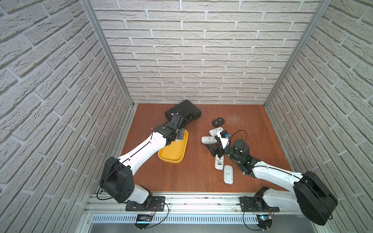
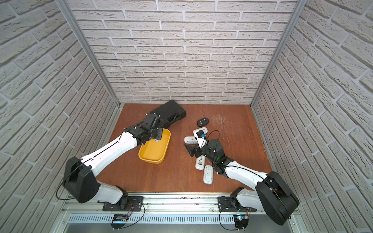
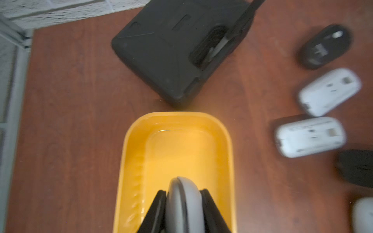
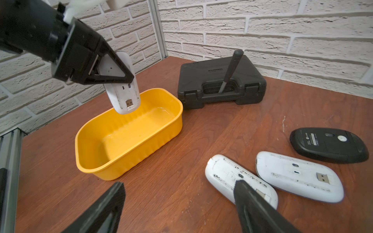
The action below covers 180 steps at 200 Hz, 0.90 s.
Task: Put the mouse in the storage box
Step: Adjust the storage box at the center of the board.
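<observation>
Hanging end-down, mouse [image 4: 123, 96] points into storage box [image 4: 141, 149].

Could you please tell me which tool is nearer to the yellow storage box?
Left. The left tool holds a white mouse above the storage box; the right tool is open, over the mice on the table.

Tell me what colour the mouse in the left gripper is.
The mouse is white, seen best in the right wrist view.
</observation>
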Motion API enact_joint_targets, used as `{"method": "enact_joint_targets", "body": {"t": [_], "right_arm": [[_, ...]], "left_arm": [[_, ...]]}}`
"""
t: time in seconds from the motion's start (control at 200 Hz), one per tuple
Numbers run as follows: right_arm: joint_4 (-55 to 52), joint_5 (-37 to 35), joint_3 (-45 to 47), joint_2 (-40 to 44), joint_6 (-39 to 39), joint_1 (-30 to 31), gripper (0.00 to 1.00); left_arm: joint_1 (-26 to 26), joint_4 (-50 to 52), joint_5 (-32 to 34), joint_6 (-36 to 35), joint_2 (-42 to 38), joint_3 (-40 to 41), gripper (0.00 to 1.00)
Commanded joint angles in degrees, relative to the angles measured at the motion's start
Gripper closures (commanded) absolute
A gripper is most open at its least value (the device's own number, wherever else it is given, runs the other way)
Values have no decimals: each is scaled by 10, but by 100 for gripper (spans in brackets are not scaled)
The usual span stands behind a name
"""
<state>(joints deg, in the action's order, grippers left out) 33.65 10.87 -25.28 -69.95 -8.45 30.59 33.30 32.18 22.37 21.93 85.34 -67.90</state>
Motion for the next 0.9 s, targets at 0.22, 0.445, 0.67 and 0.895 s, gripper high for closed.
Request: {"method": "enact_joint_targets", "body": {"t": [0.22,0.445,0.67,0.895], "right_arm": [[23,-5,7,12,-13,-5,12],[23,0,5,8,-9,-5,12],[31,8,3,-7,-11,-5,13],[35,11,1,-15,-12,-4,13]], "left_arm": [[-50,-138,78,-107,129,4,100],[-83,-139,129,-125,181,-10,100],[-93,-135,159,-131,183,2,100],[-65,-129,171,-148,230,-41,99]]}}
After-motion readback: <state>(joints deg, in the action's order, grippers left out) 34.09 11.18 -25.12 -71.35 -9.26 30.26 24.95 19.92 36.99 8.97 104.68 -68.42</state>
